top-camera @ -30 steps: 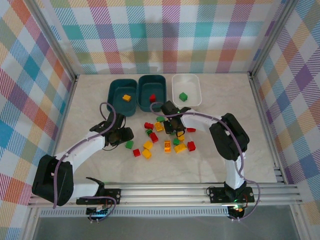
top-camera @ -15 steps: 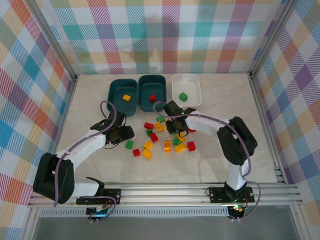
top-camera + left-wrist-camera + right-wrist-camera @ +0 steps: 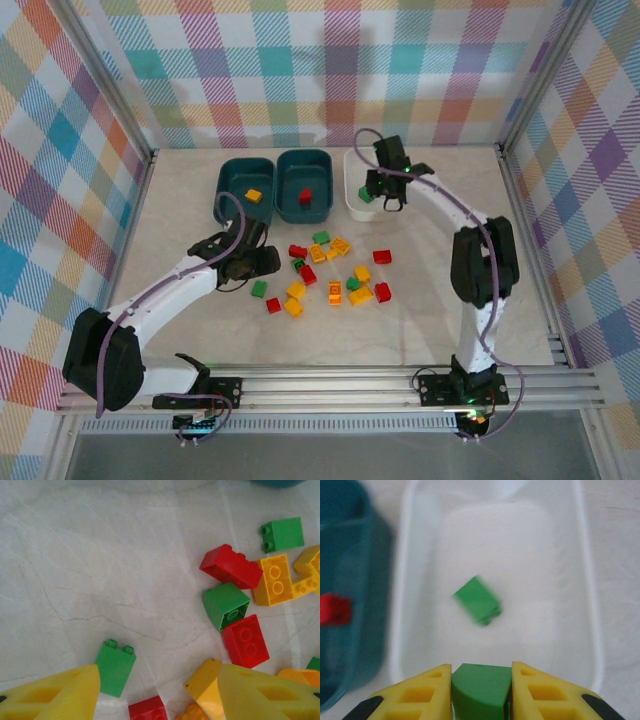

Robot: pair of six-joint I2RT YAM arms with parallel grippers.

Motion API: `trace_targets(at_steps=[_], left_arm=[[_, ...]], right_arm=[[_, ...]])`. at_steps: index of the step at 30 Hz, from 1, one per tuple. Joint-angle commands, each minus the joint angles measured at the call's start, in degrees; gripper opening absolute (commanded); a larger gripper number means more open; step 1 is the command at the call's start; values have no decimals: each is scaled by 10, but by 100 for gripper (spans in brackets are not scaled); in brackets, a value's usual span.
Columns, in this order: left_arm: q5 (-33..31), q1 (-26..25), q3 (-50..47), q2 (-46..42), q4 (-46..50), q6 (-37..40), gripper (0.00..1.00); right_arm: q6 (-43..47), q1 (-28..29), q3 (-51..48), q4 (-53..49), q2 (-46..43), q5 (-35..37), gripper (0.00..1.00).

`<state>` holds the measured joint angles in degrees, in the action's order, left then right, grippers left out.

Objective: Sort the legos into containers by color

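Note:
My right gripper (image 3: 384, 197) hangs over the near end of the white bin (image 3: 371, 152), shut on a green brick (image 3: 481, 687). Another green brick (image 3: 477, 600) lies on that bin's floor. The left teal bin (image 3: 228, 188) holds a yellow brick (image 3: 254, 196), and the middle teal bin (image 3: 287, 180) holds a red brick (image 3: 306, 197). Several red, green and yellow bricks (image 3: 335, 272) lie scattered on the table. My left gripper (image 3: 266, 263) stands open low at the pile's left edge. A green brick (image 3: 116, 666) lies by its left finger and a yellow brick (image 3: 206, 684) by its right finger.
The three bins stand side by side at the back of the marble table. In the right wrist view the teal bin (image 3: 355, 645) sits just left of the white bin's wall (image 3: 397, 630). Metal frame rails border the table on both sides.
My right gripper has lifted away from the pile and swung back to the white bin with the green brick in it. My left gripper has edged right, closer to the bricks.

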<state>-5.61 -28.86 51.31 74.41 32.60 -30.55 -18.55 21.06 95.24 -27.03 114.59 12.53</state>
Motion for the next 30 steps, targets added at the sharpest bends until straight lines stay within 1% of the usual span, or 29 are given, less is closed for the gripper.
trace_targets(at_steps=[1, 3, 4, 5, 7, 8, 9, 11, 13, 16, 17, 21, 24, 26, 30], left_arm=[[-10, -10, 40, 7, 54, 40, 64], [-7, -11, 51, 6, 63, 49, 66], [0, -12, 54, 7, 63, 52, 68], [10, -14, 57, 8, 62, 53, 71], [32, -22, 61, 13, 52, 56, 77], [36, -28, 61, 17, 46, 55, 78], [38, -32, 61, 23, 40, 52, 78], [45, -37, 61, 37, 25, 39, 79], [38, -39, 66, 57, 12, 15, 78], [2, -40, 81, 97, 7, -68, 76], [4, -39, 86, 110, 0, -88, 75], [20, -40, 94, 151, -64, -209, 74], [11, -42, 104, 175, -99, -274, 71], [1, -43, 116, 198, -107, -309, 67], [3, -43, 158, 249, -86, -339, 61]], right_arm=[[5, -15, 70, -48, 65, -44, 29], [7, -22, 97, -59, 88, -53, 31], [8, -25, 106, -61, 95, -55, 33], [10, -27, 114, -64, 98, -57, 38], [11, -29, 122, -65, 92, -60, 53], [11, -30, 121, -63, 84, -61, 59], [12, -30, 118, -60, 75, -64, 60], [12, -30, 99, -51, 48, -71, 60], [4, -30, 57, -27, 5, -78, 61], [-20, -28, -38, 22, -67, -99, 61], [-27, -27, -68, 35, -87, -106, 61], [-55, -23, -187, 80, -163, -127, 61], [-66, -20, -251, 96, -202, -133, 60], [-72, -18, -288, 106, -223, -135, 60], [-69, -18, -327, 114, -246, -133, 55]])
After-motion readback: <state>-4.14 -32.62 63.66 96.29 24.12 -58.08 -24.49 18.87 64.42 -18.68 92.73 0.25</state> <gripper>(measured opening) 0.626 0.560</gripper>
